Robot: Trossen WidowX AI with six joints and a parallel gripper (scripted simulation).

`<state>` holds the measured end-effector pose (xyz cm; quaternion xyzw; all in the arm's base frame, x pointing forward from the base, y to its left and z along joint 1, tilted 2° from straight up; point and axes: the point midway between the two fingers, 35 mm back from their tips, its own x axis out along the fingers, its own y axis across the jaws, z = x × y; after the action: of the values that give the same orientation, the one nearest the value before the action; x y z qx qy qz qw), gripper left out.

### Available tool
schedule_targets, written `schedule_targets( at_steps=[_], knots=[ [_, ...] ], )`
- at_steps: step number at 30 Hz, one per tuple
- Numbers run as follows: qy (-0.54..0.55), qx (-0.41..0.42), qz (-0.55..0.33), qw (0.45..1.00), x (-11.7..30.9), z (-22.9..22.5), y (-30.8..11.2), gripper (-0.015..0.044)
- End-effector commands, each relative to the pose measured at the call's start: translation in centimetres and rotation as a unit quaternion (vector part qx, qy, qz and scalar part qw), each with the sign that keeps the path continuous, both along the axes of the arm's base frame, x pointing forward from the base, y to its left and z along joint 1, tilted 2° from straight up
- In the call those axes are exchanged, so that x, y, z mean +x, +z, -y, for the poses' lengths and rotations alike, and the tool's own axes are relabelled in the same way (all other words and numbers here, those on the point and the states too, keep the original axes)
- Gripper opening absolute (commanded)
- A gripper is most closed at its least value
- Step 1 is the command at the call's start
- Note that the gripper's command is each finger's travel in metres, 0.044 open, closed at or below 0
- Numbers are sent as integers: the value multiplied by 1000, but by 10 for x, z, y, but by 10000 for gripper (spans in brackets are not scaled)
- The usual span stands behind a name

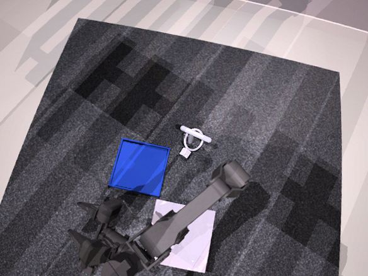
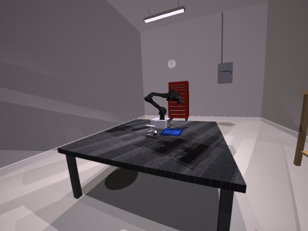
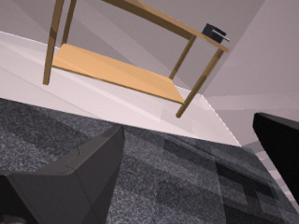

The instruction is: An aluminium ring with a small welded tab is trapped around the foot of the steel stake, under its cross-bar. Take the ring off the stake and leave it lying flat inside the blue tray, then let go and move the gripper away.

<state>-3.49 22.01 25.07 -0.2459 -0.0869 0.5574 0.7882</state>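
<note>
Exterior view, widest things first: pale grey walls (image 2: 203,44) around a dark, streaked rectangular table (image 1: 260,122) (image 2: 111,149) (image 3: 154,187) on dark legs. Off to one side, a light-brown wooden bench (image 2: 301,129) (image 3: 117,72) with a lower shelf, seen more fully from the wrist. Behind the table, a tall red drawer cabinet (image 2: 184,113). Raised and bent over the table, a black jointed robot arm (image 1: 198,209) (image 2: 154,103), mounted on a white block-shaped base (image 1: 199,242) (image 2: 159,123). Near that base, a shallow square blue tray (image 1: 139,169) (image 2: 171,132), with nothing lying inside it.

At the arm's end, well above the table and well apart from the stake, a black two-fingered gripper (image 1: 73,217) (image 2: 182,101) (image 3: 189,126). Spread nearly to full width, with nothing between the fingers and no hold on anything.

Beside the tray, upright on the table, a pale steel stake (image 1: 195,134) (image 2: 150,125) with a rounded cross-bar on top. Around its post and under the cross-bar, a thin, pale aluminium ring (image 1: 202,144) (image 2: 147,133), outside the tray. Impossible to tell whether flat or slightly tilted. At the ring's edge, on the side toward the base, a small white square tab (image 1: 185,152) (image 2: 155,131).
</note>
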Motion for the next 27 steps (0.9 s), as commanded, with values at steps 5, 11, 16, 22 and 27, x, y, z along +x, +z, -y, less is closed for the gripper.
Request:
schedule_targets(
  at_steps=[5,11,16,22,27],
  knots=[
    [-24,-9,-4,1000,9,-7,-7,269],
    [-82,-32,-18,996,36,-21,-26,200],
    [-133,-52,-35,989,63,-29,-43,200],
    [-196,-75,-60,976,98,-33,-65,200],
    [-245,-94,-80,962,127,-31,-84,200]
  ],
)
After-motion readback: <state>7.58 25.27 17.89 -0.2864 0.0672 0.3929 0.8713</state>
